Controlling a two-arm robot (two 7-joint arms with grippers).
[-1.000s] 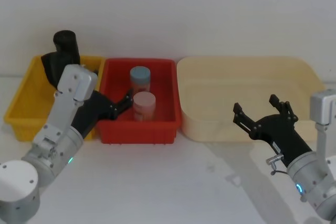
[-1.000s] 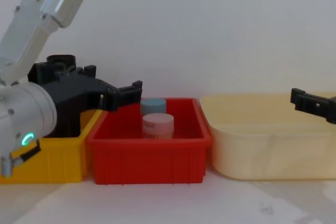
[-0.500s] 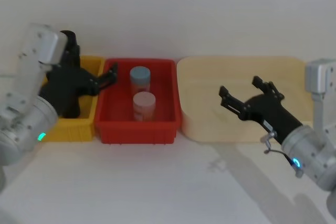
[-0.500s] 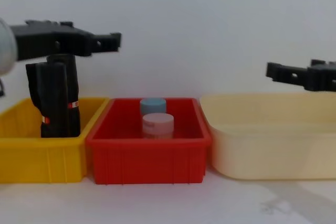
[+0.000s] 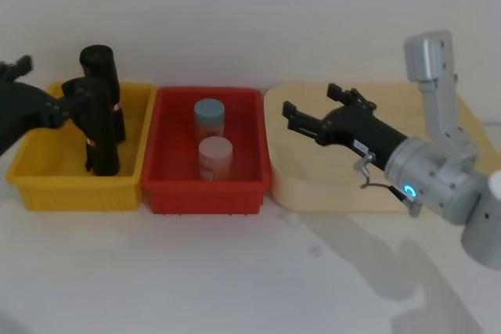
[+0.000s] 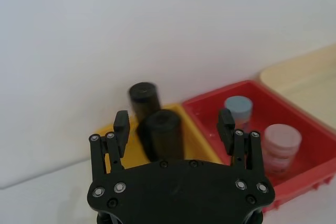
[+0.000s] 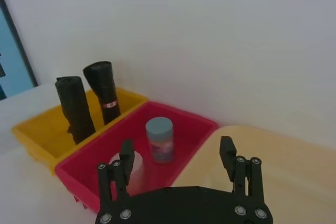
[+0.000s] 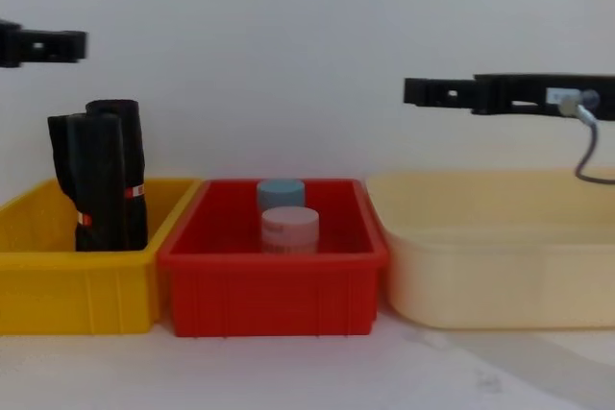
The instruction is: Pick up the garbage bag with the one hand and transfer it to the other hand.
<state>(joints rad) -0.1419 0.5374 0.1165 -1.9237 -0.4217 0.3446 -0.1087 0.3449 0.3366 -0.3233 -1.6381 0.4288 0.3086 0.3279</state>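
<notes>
The garbage bag (image 5: 102, 134) is the thick black roll with a red-and-white band, standing at the front of the yellow bin (image 5: 47, 193). It also appears in the chest view (image 8: 94, 180) and both wrist views (image 6: 164, 135) (image 7: 76, 108). A slimmer black roll (image 5: 98, 68) stands right behind it. My left gripper (image 5: 51, 81), the one hand, hovers open to the left of the rolls and higher than their tops (image 8: 67, 45). It touches nothing. My right gripper (image 5: 311, 99), the other hand, hangs open and empty high over the cream tray (image 5: 438, 107), its fingers pointing towards the bins.
A red bin (image 5: 207, 92) between the yellow bin and the tray holds a blue-lidded jar (image 5: 209, 115) and a pink jar (image 5: 215, 156). The wall runs close behind all three containers. Bare white table lies in front of them.
My left gripper has pulled back to the left and risen, uncovering both rolls. My right gripper has risen and swung left over the tray towards the red bin. Both stay open.
</notes>
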